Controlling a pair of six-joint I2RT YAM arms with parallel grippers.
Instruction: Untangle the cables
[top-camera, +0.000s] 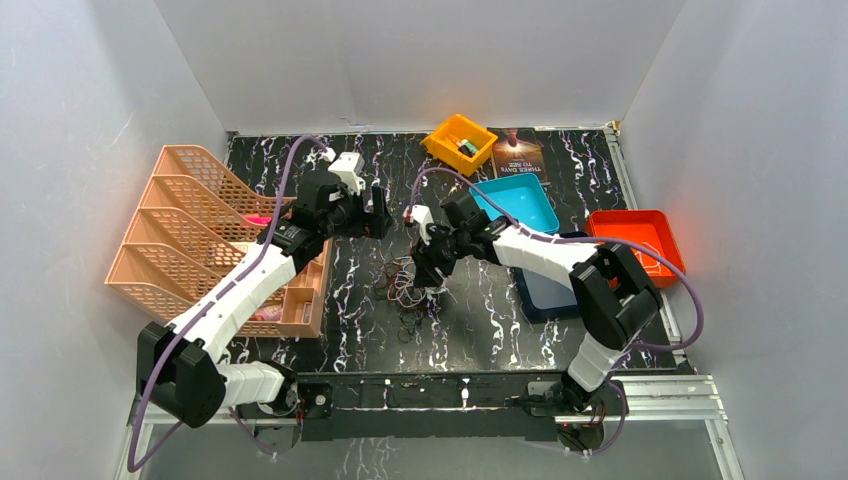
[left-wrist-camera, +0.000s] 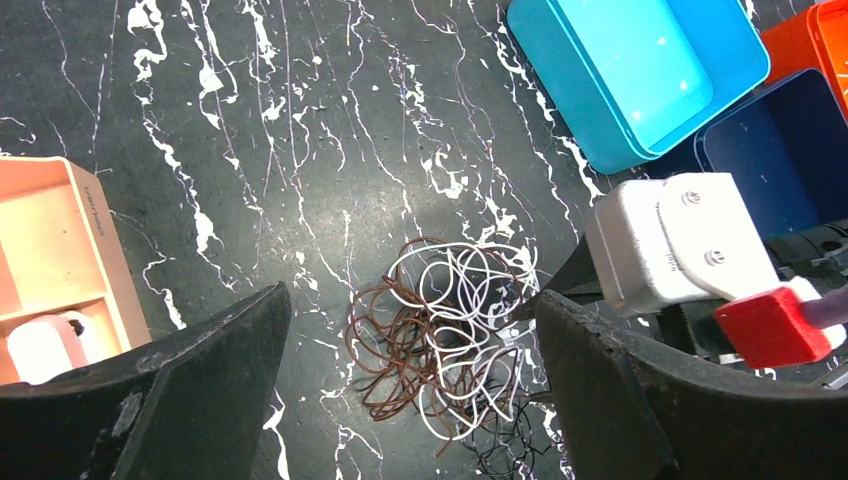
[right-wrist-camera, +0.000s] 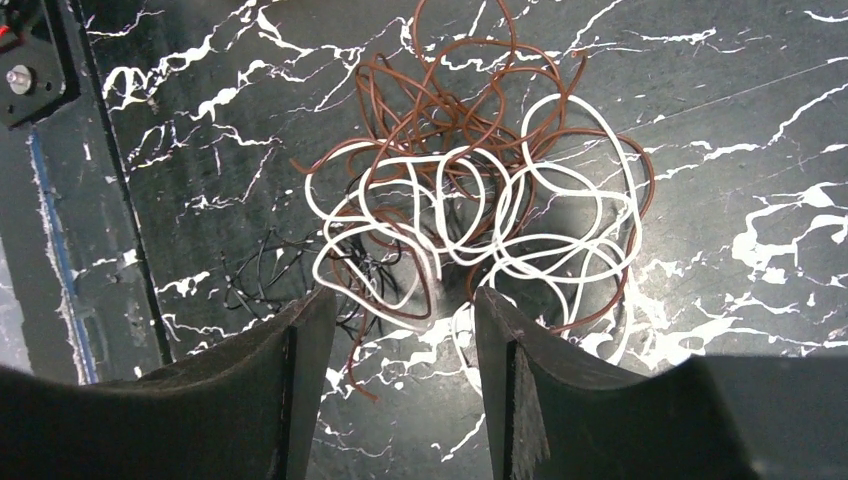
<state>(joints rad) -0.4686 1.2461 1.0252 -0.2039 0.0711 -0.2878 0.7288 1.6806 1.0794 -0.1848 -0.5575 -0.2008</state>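
The cables lie in one clump on the black marbled table: white loops, reddish-brown loops and a thin black coil. My right gripper is down at the clump's edge, jaws apart. A brown cable end and a white loop lie in the gap, with nothing pinched. In the top view the right gripper sits over the clump's right side. My left gripper hangs wide open above the cables; in the top view the left gripper is behind them.
A peach file rack stands at the left. An orange bin and a book are at the back. To the right are a teal bin, a dark blue bin and a red-orange bin.
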